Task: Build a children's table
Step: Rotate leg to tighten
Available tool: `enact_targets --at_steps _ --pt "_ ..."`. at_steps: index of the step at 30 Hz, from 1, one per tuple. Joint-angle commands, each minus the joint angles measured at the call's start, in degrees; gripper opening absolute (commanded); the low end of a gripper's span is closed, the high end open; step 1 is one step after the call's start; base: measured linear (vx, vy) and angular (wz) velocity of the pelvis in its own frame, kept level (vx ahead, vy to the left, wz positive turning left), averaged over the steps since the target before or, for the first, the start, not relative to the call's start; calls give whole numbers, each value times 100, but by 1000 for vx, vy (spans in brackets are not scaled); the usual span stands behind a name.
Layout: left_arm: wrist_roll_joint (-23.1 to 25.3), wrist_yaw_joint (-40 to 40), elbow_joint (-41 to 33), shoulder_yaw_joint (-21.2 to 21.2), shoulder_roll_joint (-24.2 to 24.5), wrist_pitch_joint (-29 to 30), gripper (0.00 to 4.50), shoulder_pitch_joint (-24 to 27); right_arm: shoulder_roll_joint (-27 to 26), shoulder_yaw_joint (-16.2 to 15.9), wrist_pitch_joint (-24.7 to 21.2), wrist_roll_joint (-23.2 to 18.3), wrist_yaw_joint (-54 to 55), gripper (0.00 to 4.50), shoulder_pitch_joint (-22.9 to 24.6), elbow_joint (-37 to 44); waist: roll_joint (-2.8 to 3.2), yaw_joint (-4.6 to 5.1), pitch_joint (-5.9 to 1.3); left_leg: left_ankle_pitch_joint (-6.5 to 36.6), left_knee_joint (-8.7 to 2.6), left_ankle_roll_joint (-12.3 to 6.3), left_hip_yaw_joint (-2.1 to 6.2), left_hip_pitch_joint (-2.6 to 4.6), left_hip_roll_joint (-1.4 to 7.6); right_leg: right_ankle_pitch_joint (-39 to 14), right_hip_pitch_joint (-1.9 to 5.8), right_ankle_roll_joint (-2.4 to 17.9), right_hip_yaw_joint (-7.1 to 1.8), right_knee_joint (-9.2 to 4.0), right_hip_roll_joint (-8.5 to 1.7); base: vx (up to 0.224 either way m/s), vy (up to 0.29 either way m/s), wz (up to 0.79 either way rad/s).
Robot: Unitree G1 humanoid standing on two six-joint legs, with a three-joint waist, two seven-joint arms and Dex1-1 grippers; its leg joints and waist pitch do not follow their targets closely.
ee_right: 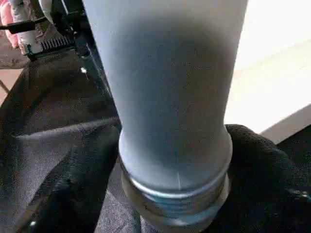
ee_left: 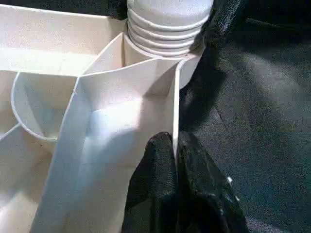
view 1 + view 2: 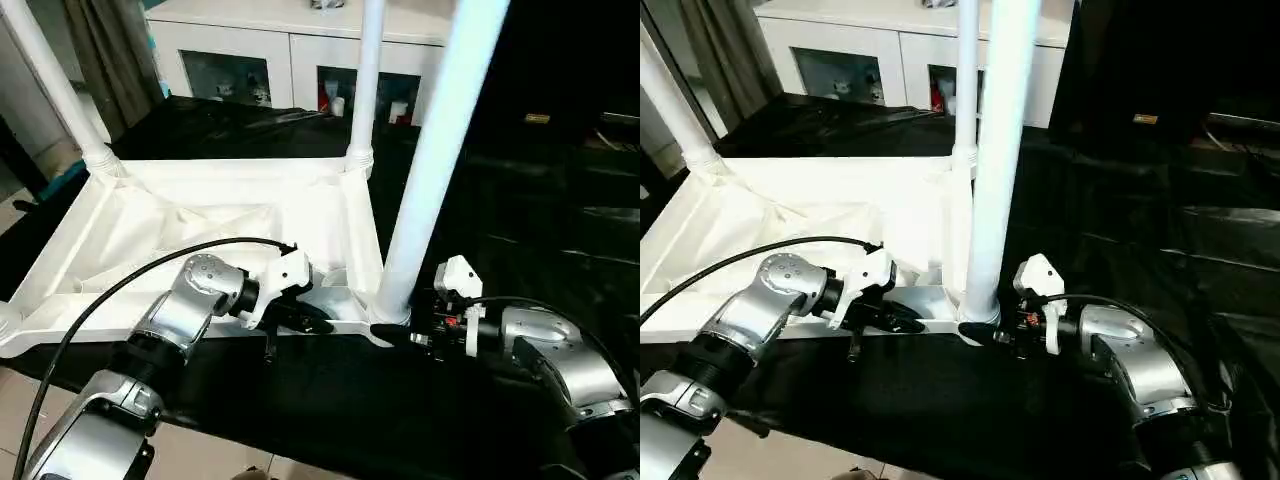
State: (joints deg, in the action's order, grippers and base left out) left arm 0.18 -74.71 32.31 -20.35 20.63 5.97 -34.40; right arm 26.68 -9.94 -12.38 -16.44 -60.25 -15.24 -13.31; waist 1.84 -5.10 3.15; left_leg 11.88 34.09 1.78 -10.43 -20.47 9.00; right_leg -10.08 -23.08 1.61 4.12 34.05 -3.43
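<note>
The children's table top [image 3: 130, 250] lies upside down on black cloth, its ribbed underside facing up. Two white legs [image 3: 366, 80] [image 3: 50, 80] stand in the far corner sockets. A third leg [image 3: 430, 170] stands upright in the near right corner socket, its threaded end [image 2: 165, 29] partly showing above the socket. My right gripper [image 3: 392, 322] is closed around the base of this leg, one black finger [image 1: 262, 170] on each side. My left gripper [image 3: 320, 322] is shut on the thin near rim wall [image 2: 174, 97] of the top, just left of that socket.
A white cabinet [image 3: 270, 50] with glass doors stands behind the table. Black cloth [image 3: 330, 400] covers the work surface and runs on to the right. Dark equipment [image 3: 590, 130] fills the far right. Pale floor tiles [image 3: 30, 390] show at the near left.
</note>
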Motion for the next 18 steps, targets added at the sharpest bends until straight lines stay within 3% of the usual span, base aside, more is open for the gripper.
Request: enact_targets --at_steps 1,5,10,13,18 --pt "-45 -148 -48 -55 60 59 0 62 -4 -79 -27 8 -45 311 -27 96 -119 -31 -366 609 -372 -529 159 -6 436 -1470 321 1133 -327 -414 -593 0 0 0" --pt "-22 -126 -44 -68 48 67 0 58 -63 -46 -22 33 47 282 9 33 -117 -31 -362 651 -373 -505 158 -4 431 -1544 320 1116 -327 -423 -589 0 0 0" --pt "86 318 129 -10 -120 134 0 -3 -462 257 133 227 974 274 -83 -498 -127 15 -353 768 -384 -397 163 -5 422 -1745 311 1088 -325 -451 -598 0 0 0" --pt "290 1351 600 141 -531 229 0 -247 -1057 603 197 374 2309 273 -236 -1130 -110 59 -333 934 -407 -221 181 32 405 -2228 284 970 -306 -521 -594 0 0 0" --pt "570 3134 1368 296 -1307 705 0 -715 -1840 1103 215 431 4228 272 -638 -2005 -96 107 -325 1278 -424 -59 183 107 401 -2269 249 989 -331 -548 -591 0 0 0"
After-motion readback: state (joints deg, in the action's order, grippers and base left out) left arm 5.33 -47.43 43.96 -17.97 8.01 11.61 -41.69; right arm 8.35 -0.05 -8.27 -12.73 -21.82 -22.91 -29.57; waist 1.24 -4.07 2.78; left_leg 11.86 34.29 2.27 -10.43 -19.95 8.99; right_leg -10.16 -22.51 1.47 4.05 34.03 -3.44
